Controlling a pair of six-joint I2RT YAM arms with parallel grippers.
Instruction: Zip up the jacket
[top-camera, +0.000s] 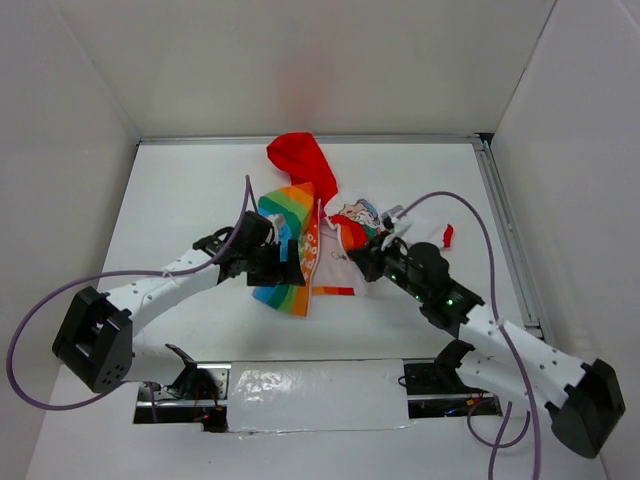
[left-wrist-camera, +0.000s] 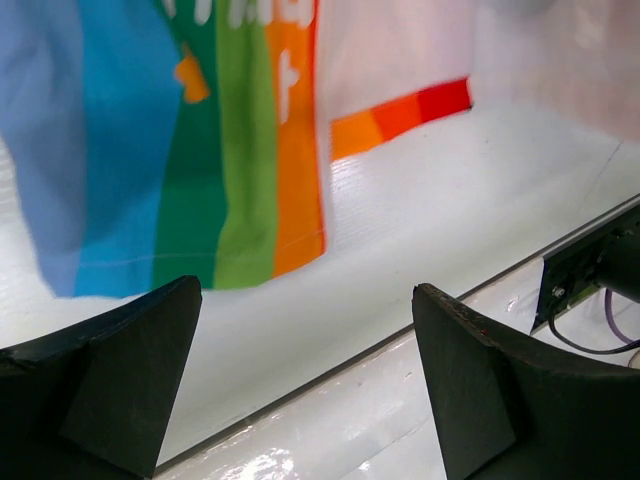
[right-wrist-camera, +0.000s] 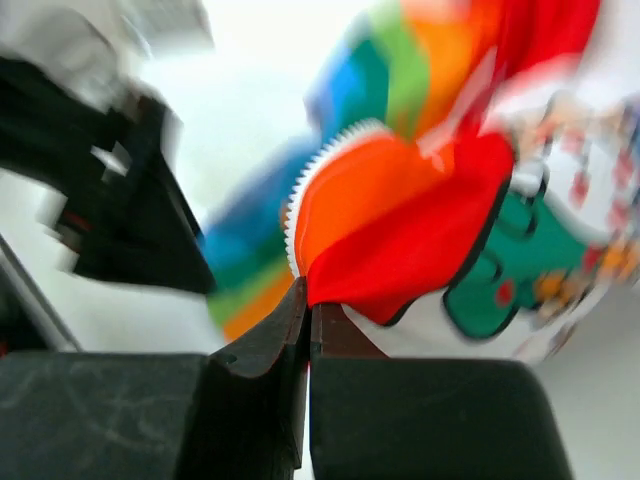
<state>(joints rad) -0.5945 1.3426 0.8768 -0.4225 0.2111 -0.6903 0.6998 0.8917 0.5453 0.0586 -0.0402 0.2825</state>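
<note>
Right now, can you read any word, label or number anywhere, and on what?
None can be read.
White marks on the jacket's green and orange stripes: cut off at the frame edge, unreadable.
Cartoon print on its white front: blurred, no words legible.

jacket (top-camera: 300, 212) on table (top-camera: 180, 195), left gripper (top-camera: 288, 266) beside, right gripper (top-camera: 356, 258) touching

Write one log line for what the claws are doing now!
left claw: open, near jacket | right claw: shut on jacket

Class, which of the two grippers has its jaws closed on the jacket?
The right gripper: its jaws pinch the jacket at its red edge; the left gripper stands wide open, empty.
</note>
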